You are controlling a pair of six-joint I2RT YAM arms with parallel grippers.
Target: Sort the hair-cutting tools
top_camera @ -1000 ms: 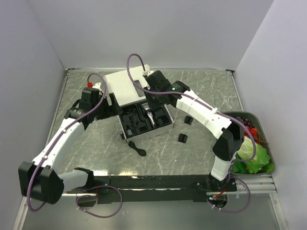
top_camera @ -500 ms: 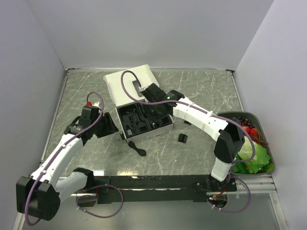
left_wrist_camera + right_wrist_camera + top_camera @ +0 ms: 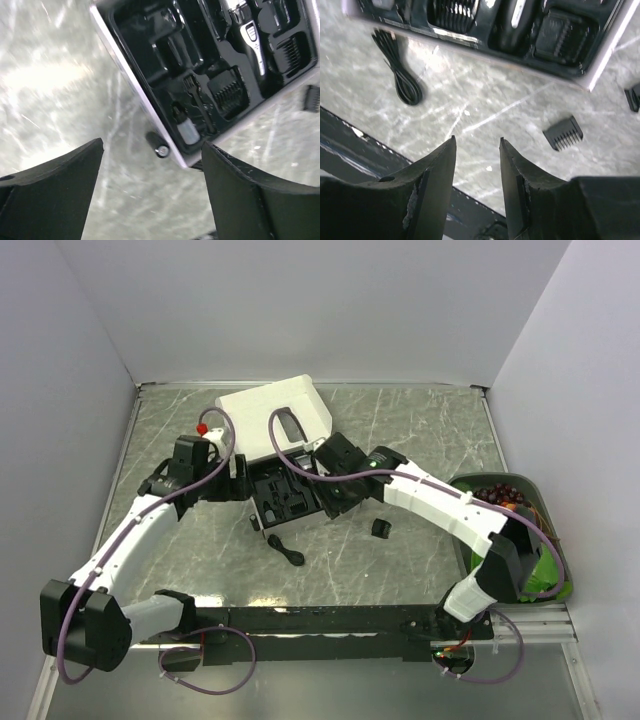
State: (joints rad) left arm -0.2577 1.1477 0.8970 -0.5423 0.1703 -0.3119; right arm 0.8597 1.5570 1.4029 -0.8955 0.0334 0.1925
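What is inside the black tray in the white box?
The hair clipper, one comb attachment, a little brush and a small bottle sit in the black tray. From above, the right arm hides the tray's right side.

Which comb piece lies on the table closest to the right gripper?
The black comb lying whole on the marble beside the right gripper. The other loose one is farther off, cut by the picture's edge.
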